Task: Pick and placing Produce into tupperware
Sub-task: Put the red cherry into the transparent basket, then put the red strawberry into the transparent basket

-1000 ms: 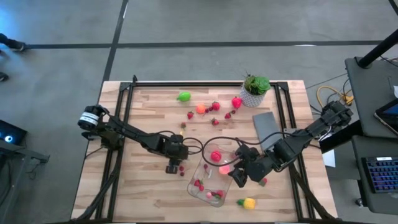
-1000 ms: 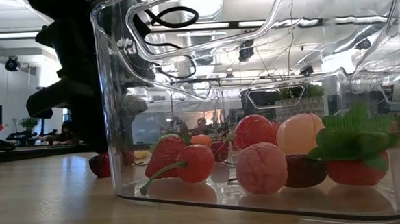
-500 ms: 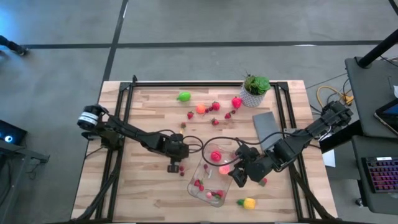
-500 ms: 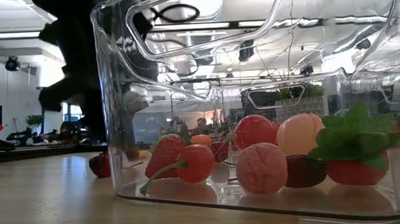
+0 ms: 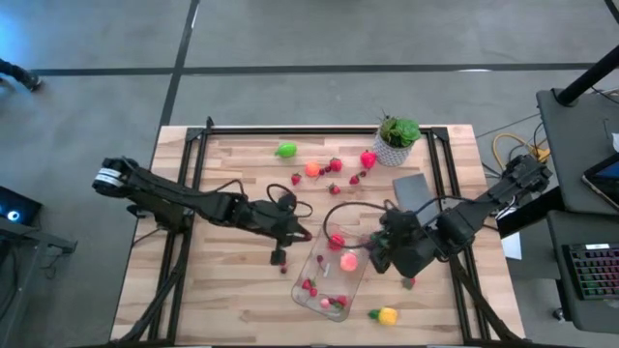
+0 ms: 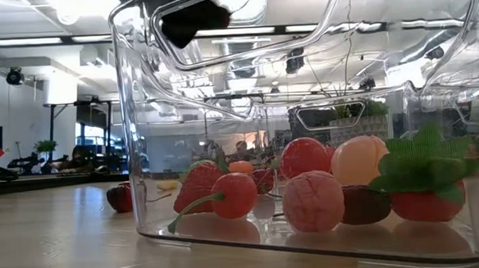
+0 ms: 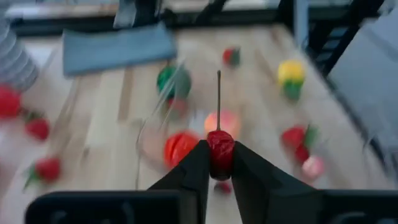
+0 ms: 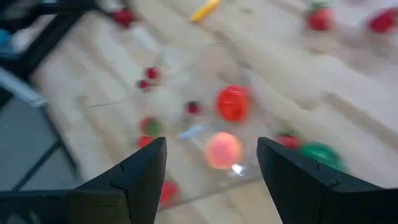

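Observation:
The clear tupperware (image 5: 332,273) stands near the table's middle. Inside it lie a red piece (image 5: 336,242), a pink one (image 5: 348,261) and strawberries (image 5: 309,287); the low view shows them through its wall (image 6: 140,114). My left gripper (image 5: 298,232) hovers at the tupperware's far left corner, shut on a dark red cherry (image 7: 220,148). My right gripper (image 5: 379,253) is open beside the tupperware's right side, its fingers (image 8: 143,180) wide apart and holding nothing. More produce lies toward the far edge: a light green piece (image 5: 286,150), an orange one (image 5: 311,168) and red berries (image 5: 334,164). My left gripper pinches the dark red cherry's body (image 7: 220,148) between its two fingertips, coming slanting down from the table's left. The thin stem (image 7: 218,99) sticks straight out past the fingers. The cherry is lifted clear, above the tupperware.
A potted green plant (image 5: 397,135) stands at the far right, with a flat grey slab (image 5: 411,193) just near of it. A yellow and green piece (image 5: 387,314) lies near the near edge, and dark berries (image 5: 280,257) lie left of the tupperware. One red berry (image 6: 120,198) shows there in the low view.
My left gripper has risen from the table beside the tupperware's left wall and moved right, over the tupperware's far left corner. My right gripper has moved slightly toward the far edge, still beside the tupperware's right side.

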Robot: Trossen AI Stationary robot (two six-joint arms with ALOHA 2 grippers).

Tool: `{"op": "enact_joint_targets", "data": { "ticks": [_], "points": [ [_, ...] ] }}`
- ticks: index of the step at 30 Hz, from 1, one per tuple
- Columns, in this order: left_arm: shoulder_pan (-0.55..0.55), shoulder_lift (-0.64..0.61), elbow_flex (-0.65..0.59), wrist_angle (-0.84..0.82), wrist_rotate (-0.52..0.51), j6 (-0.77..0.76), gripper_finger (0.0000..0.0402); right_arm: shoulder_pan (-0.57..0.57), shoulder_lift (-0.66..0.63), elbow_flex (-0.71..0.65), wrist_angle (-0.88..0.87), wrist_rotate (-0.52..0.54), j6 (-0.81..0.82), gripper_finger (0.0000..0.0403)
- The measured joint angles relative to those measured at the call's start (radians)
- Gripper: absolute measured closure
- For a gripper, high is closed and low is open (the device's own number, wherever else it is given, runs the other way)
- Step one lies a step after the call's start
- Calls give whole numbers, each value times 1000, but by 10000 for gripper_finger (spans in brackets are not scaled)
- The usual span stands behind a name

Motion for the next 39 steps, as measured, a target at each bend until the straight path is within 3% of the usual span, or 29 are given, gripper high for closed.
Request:
{"op": "enact_joint_targets", "data": {
  "ticks": [9,17,20,25,39],
  "points": [
    [4,178,94,72,40,-142,252,107,-49,18,-320,21,236,116],
    [6,191,114,68,29,-230,154,222,-55,12,-487,20,397,86],
    [6,163,113,47,28,-245,145,241,-54,8,-500,-22,413,81],
    [6,117,114,-38,29,-328,144,280,-49,-25,-493,-213,348,85],
    [5,90,112,-227,38,-334,144,515,-54,-202,-262,-154,518,105]
  ]
}}
